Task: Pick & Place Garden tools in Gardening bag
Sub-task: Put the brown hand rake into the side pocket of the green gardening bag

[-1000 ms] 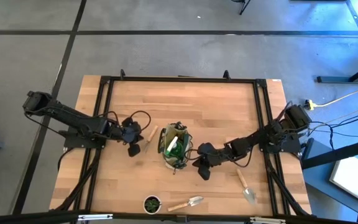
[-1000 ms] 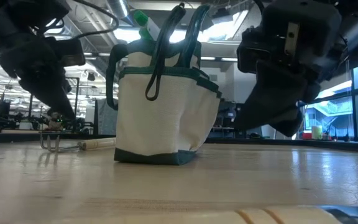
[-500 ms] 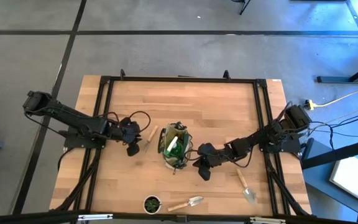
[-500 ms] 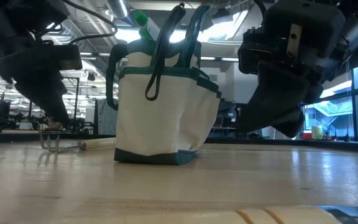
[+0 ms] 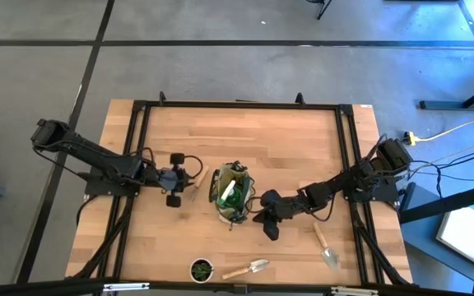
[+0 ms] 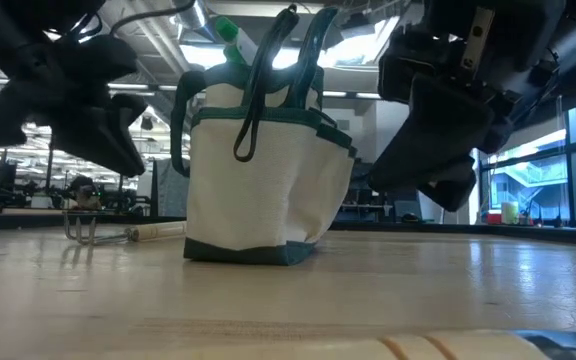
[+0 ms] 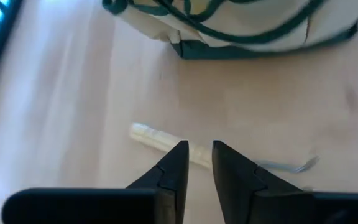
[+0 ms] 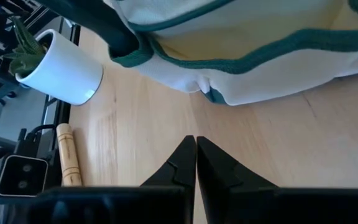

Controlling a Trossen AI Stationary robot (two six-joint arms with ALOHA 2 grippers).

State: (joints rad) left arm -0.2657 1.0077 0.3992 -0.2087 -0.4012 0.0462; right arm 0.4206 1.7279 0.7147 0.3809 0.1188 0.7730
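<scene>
Trowels lie nearest us on the table (image 5: 295,140): one wooden-handled trowel (image 5: 248,268) at the near edge beside the small potted plant (image 5: 202,268), and a second trowel (image 5: 325,243) near the right rail, both untouched. In the right wrist view we see only one wooden handle (image 8: 69,155), its blade cut off from view, and the pot (image 8: 61,67) reads as white there.

Farther in, at the middle of the table, stands the gardening bag (image 5: 231,193), upright, with the green spray bottle (image 6: 232,36) poking out of its mouth; what else sits inside we cannot make out. From the low view its handles (image 6: 273,75) loop up in front of the tan fabric.

Our right gripper (image 5: 268,228) hangs just to the right of the bag, a little nearer than it, with its fingers (image 8: 179,165) pressed together on nothing.

Our left gripper (image 5: 174,178) hovers left of the bag, above the wooden-handled fork (image 7: 166,139) that lies flat on the boards. Its fingers (image 7: 173,167) stand slightly apart, holding nothing, and they hide the middle of the handle. The fork's tines (image 6: 86,230) show dimly in the low view, below the dark arm.
</scene>
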